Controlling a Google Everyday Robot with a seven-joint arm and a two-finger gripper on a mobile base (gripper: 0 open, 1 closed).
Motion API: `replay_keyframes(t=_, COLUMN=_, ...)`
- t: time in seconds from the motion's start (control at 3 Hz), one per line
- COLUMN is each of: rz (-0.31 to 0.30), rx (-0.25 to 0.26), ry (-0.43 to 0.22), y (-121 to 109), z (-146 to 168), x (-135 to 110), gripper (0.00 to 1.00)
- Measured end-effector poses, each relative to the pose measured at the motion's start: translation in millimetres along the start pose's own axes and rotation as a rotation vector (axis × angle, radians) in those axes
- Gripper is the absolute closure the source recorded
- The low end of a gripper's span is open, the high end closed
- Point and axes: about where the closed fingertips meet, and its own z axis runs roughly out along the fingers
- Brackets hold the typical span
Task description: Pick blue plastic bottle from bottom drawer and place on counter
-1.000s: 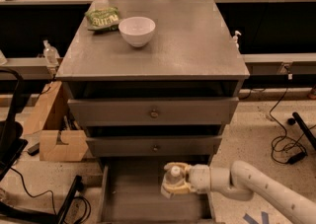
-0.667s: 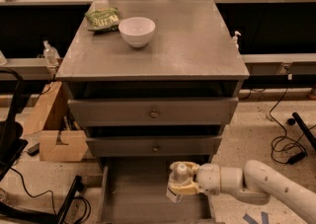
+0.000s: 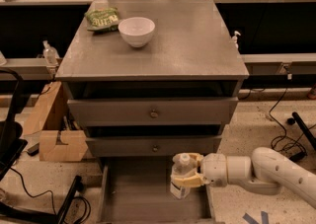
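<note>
Clear plastic under a white cap, the blue plastic bottle stood upright, clamped between the closed-in fingers of the tool, low over the bottom drawer directly beneath it. The lift-out seemed to be in hand; next the tool would need to back clear of the drawer fronts above it, then rise to the tabletop far overhead. Against a second earlier, tool and bottle sat slightly higher.

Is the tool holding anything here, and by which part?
Yes: the tool, over the open bottom drawer, grips the blue plastic bottle around the middle of its body.
</note>
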Motion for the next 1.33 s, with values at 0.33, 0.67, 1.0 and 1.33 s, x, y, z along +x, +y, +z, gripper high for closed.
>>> replay_keyframes(t=0.33, rz=0.023, rx=0.006, ry=-0.03, y=-1, z=-19, x=-41, gripper=1.0)
replay_keyframes(t=0.67, rz=0.037, rx=0.045, ry=-0.053, y=-6, z=-50, x=-111, gripper=1.0)
replay_keyframes(t=1.0, rz=0.034, rx=0.101, ry=-0.053, y=-18, z=-76, x=-176, gripper=1.0)
replay_keyframes(t=1.33, rz=0.023, rx=0.161, ry=-0.048, y=-34, z=-98, x=-240, gripper=1.0)
